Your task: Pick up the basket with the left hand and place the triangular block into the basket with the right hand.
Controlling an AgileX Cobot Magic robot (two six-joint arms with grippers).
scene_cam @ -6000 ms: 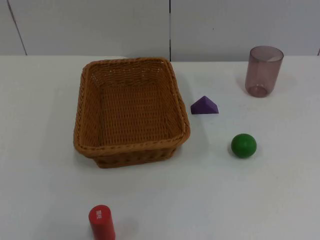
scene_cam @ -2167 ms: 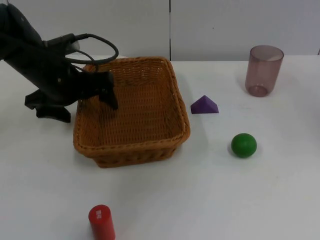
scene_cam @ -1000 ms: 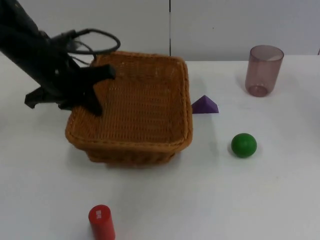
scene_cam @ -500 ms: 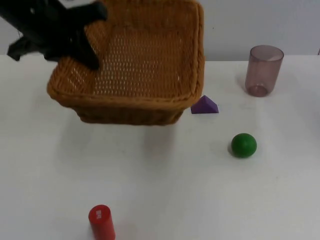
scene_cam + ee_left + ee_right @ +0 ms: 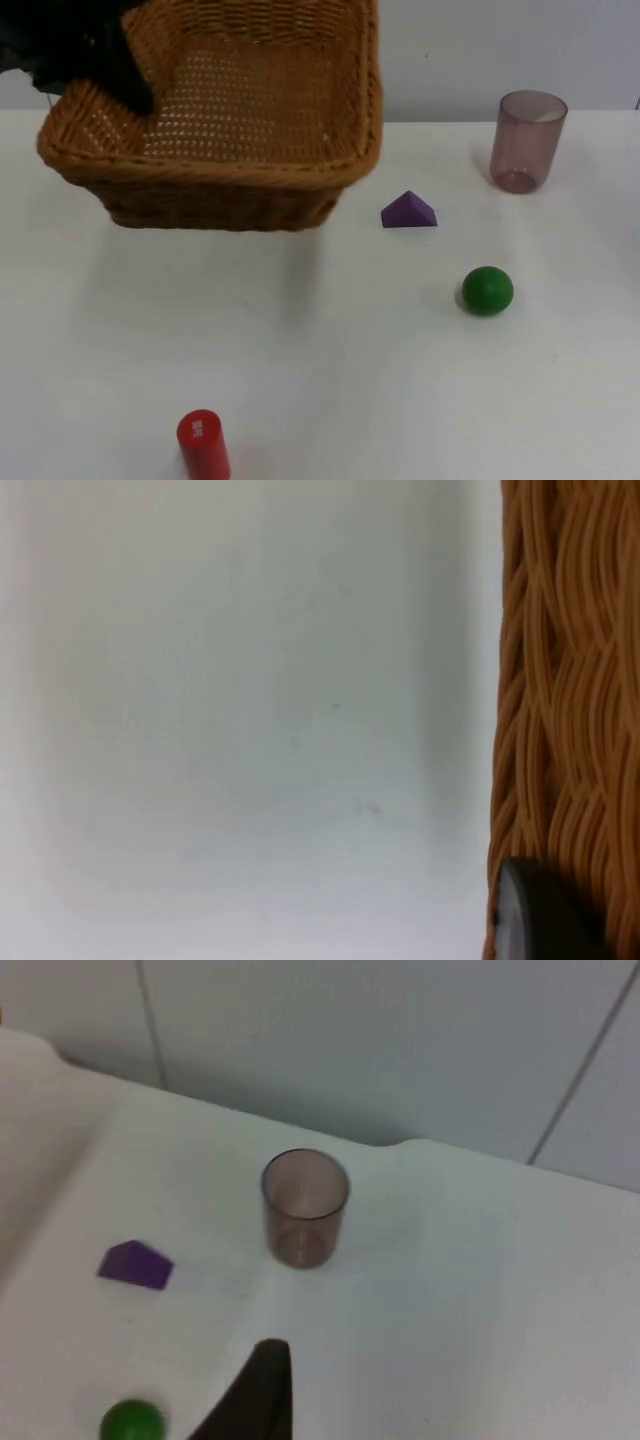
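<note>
The woven brown basket [image 5: 220, 195] hangs in the air over the table's far left, tilted. My left gripper [image 5: 128, 85] is shut on its left rim, one black finger reaching inside. In the left wrist view the basket's weave [image 5: 560, 680] runs beside that gripper's fingertip [image 5: 540, 920]. The purple triangular block [image 5: 409, 211] lies on the table just right of the basket. The right wrist view looks down on the same block [image 5: 136, 1264] from high over the table's right side. There, one fingertip [image 5: 255, 1390] of the open right gripper shows, holding nothing.
A translucent pink cup [image 5: 527, 140] stands at the back right and appears as the cup [image 5: 305, 1207] in the right wrist view. A green ball [image 5: 488, 290] lies in front of the block, also the ball [image 5: 132, 1422]. A red cylinder [image 5: 203, 443] stands near the front edge.
The left gripper has carried the basket up off the table and further left. The block, now out of the basket's shadow, has not moved, nor have the other objects.
</note>
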